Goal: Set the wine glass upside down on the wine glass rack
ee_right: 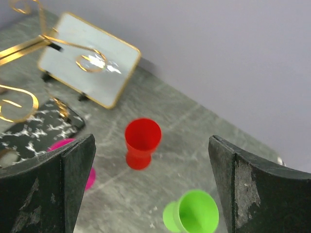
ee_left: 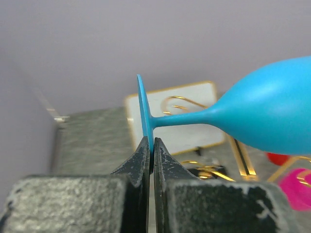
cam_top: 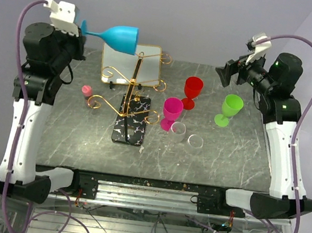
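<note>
No text, label, brand, number or sign can be read in any view. Nothing legible shows anywhere.

pink goblet (cam_top: 172,112) and white tray (cam_top: 122,63) hem the rack (cam_top: 130,127) (its near side open).

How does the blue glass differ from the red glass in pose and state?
The blue glass is in the air, lying sideways; the red glass stands upright on the table. The left fingers pinch the blue glass by its foot; nothing touches the red glass. Both are opaque stemmed glasses.
</note>
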You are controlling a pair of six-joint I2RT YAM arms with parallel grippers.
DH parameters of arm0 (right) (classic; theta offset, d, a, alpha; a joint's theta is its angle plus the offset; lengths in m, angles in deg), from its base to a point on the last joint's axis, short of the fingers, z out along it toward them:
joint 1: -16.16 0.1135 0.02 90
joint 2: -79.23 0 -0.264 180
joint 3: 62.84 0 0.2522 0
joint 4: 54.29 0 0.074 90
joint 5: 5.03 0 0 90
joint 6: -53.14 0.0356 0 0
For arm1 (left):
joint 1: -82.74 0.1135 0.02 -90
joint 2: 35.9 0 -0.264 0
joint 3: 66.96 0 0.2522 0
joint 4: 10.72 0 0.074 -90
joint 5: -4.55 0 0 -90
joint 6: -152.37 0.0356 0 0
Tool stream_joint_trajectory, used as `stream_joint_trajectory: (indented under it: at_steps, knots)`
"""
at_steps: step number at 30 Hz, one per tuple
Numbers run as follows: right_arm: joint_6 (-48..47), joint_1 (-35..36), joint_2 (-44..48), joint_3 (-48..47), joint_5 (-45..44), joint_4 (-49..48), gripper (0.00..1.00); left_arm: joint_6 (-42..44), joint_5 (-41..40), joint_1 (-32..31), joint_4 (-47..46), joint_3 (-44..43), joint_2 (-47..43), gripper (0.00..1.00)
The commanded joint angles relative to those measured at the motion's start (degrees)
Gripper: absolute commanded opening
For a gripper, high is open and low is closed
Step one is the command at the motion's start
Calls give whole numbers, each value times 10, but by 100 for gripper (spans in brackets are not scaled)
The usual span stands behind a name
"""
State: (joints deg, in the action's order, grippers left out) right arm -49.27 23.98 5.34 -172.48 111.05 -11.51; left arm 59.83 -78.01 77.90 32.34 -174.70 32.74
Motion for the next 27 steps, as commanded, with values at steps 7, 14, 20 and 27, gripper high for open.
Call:
stream_joint_trajectory:
  at_steps: [7,14,20,27]
  knots:
    - [-89,-38,16,127,-88,40,100,215,-260,34,8,-33,-35,7]
    - [-132,-38,50,200,-85,34,100,303,-312,35,8,-47,5,7]
    - [-145,-38,74,240,-44,17,100,378,-349,20,7,-64,61,7]
    - [-145,-39,79,280,-8,-13,100,525,-441,-65,-67,-22,110,7]
